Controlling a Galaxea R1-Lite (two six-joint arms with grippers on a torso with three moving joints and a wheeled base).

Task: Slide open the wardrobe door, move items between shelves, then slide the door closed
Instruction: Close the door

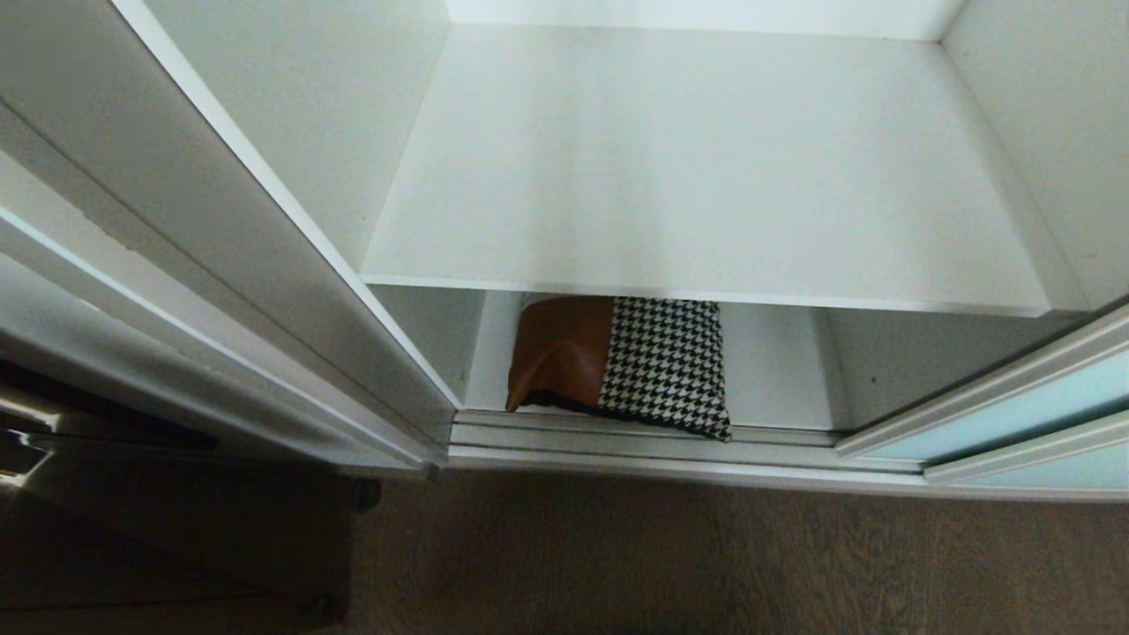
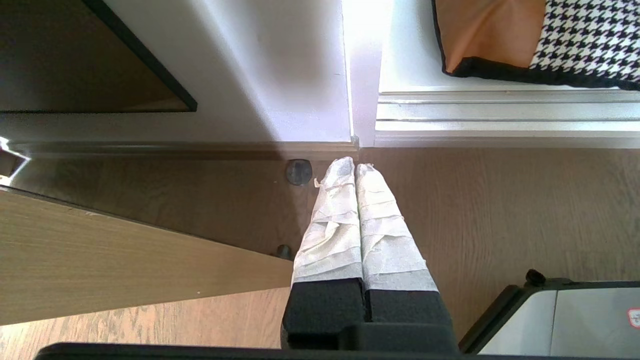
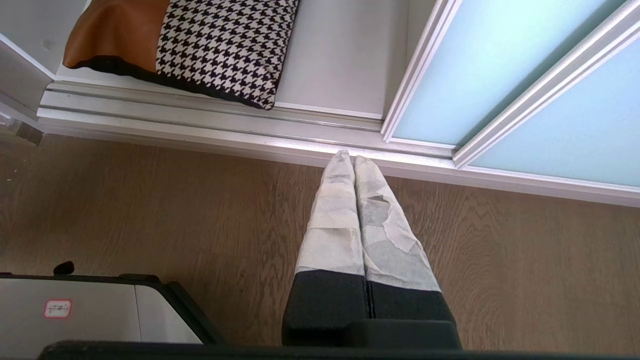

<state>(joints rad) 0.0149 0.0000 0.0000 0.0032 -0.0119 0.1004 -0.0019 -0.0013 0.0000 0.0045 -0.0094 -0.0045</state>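
The wardrobe stands open in the head view. Its frosted aqua sliding door point(image 1: 1041, 406) is pushed to the right and also shows in the right wrist view as the sliding door point(image 3: 480, 65). A patchwork cushion point(image 1: 626, 366), brown leather and houndstooth with a black edge, lies on the bottom shelf point(image 1: 776, 379) under a bare white upper shelf point(image 1: 706, 168). Its front corner reaches the floor track. Neither arm shows in the head view. My left gripper point(image 2: 348, 166) is shut and empty above the wood floor. My right gripper point(image 3: 347, 159) is likewise shut, hanging near the track, apart from the cushion point(image 3: 200, 45).
The silver floor track point(image 1: 635, 441) runs along the wardrobe's front. A light wood hinged door point(image 2: 100, 260) stands at the left near a round floor stop point(image 2: 298, 171). My base's corners point(image 3: 100, 310) show over the wood floor. A white wardrobe side wall point(image 1: 291, 265) bounds the opening at the left.
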